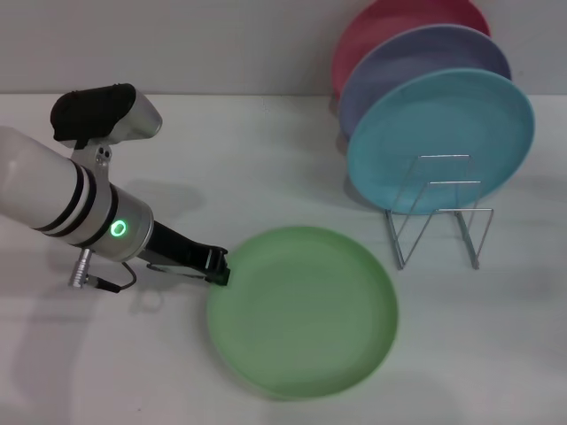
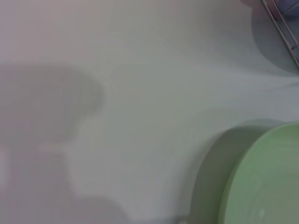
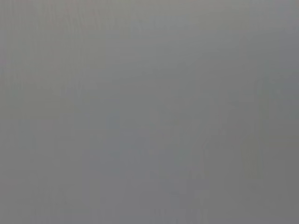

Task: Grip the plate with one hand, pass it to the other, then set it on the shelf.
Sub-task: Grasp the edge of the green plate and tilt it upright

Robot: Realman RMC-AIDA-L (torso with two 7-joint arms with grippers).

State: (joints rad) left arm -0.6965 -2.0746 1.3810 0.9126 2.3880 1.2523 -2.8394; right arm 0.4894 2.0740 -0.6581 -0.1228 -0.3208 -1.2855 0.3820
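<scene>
Light green and matte, the plate point(image 1: 303, 310) lies flat on the white table point(image 1: 221, 159), toward the near edge and a little right of centre. At its left rim, the left gripper point(image 1: 219, 266), black, reaching in low from the left on a silver-white arm banded in black with a green ring lit. Fingertips right at the rim, seemingly touching or straddling it; impossible to tell whether clamped on the plate or merely set against it, since the tips merge into one dark shape in the head view. No fingers shown in the left wrist view, only the plate's green edge point(image 2: 266, 182) with its shadow on the white surface and a bit of wire at one corner.

Behind and to the right of the plate, apart from it, the shelf point(image 1: 440, 217): thin silver wire bent into upright loops. Standing on edge in it, a turquoise-blue plate point(image 1: 441, 137) at the front, a lavender plate point(image 1: 416, 62) behind that, a pink plate point(image 1: 390, 22) at the back, all leaning slightly.

Right gripper nowhere in sight; right wrist view a plain grey field.
</scene>
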